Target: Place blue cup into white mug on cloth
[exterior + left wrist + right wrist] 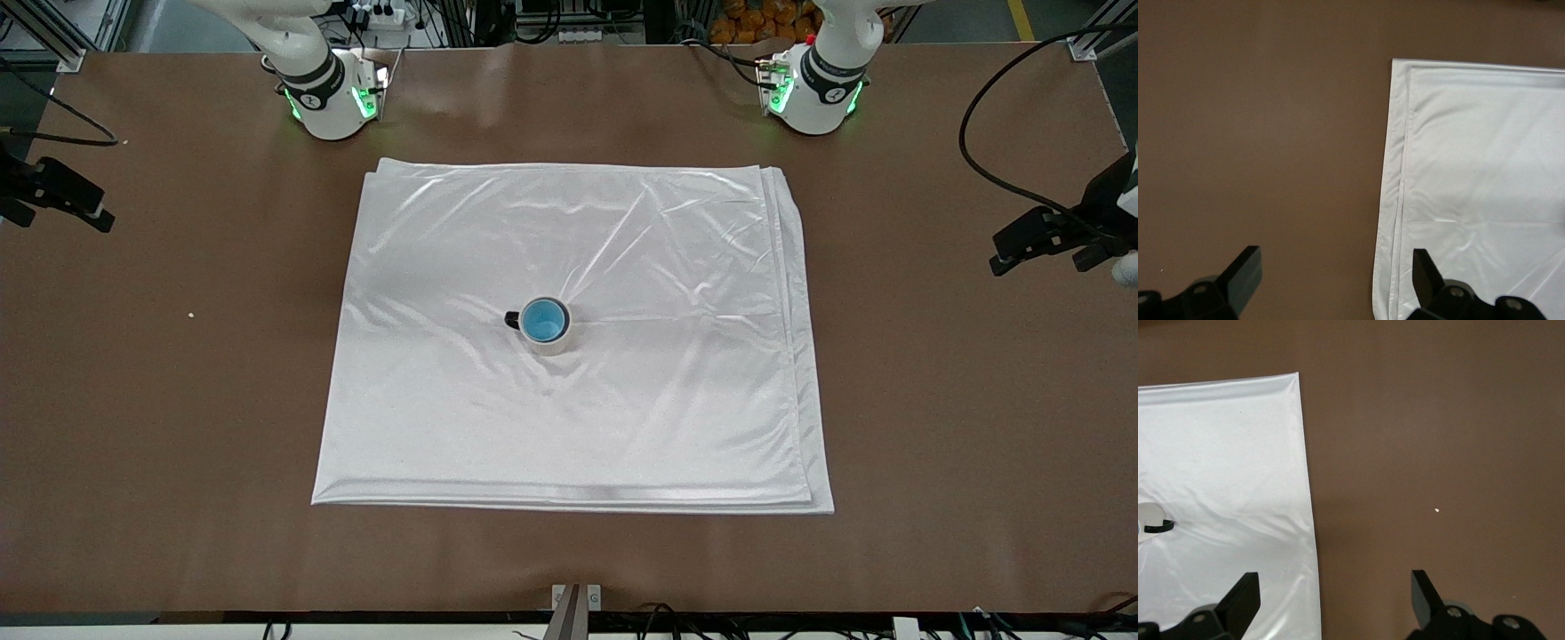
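Cloth (622,267): large glossy white satin-like sheet, folded rectangular, layered edges, light wrinkles, flat on matte brown table (933,400). White mug (551,342): off-white cylinder, small dark handle, upright mid-cloth. Blue cup (543,320): tapered, bright blue inside, nested in mug. Left gripper (1335,280): fingers spread wide, empty, over table by cloth's layered edge. Right gripper (1335,600): fingers wide, empty, over cloth's edge.

Robotics lab: two white arm bases (329,98) bolted to a brown worktop (178,400), aluminium frame rails (53,36) around it, loose black cables (987,133), clamped side cameras (53,191), power strip (378,13).
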Tool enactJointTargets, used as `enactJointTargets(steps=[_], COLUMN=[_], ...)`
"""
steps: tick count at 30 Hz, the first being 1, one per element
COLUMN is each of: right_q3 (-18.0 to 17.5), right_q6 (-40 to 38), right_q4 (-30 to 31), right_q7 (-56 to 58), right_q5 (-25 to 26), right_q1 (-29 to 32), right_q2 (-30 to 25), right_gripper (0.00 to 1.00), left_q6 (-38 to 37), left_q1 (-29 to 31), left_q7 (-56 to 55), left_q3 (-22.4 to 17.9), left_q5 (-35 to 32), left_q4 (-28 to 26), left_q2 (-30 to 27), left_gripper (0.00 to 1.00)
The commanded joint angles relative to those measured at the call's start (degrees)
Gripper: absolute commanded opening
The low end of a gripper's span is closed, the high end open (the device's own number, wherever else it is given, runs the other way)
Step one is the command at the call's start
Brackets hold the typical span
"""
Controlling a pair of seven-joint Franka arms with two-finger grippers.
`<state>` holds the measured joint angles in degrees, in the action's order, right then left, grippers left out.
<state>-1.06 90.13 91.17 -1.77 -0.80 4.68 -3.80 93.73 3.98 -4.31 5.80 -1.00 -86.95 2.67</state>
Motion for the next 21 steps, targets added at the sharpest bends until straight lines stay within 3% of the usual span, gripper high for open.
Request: enactJointTargets(steps=[1, 21], right_q3=[-0.17, -0.35], right_q6=[0.05, -0.13], right_q4=[-0.11, -0.11], right_q7=[0.36, 0.19], right_q5=[-0.87, -0.7], right_q1=[0.07, -0.02], right_q2=[-0.42, -0.59], right_gripper=[1.0, 1.0], left_q6=[-3.2, -6.72], left_q1=[-1.17, -1.08], left_q7=[1.06, 1.06], left_q3=[-0.44, 0.09], left_q5=[0.92, 1.09], left_q4=[-1.73, -0.59], left_q2=[-3.46, -3.82], left_gripper=[1.0, 1.0])
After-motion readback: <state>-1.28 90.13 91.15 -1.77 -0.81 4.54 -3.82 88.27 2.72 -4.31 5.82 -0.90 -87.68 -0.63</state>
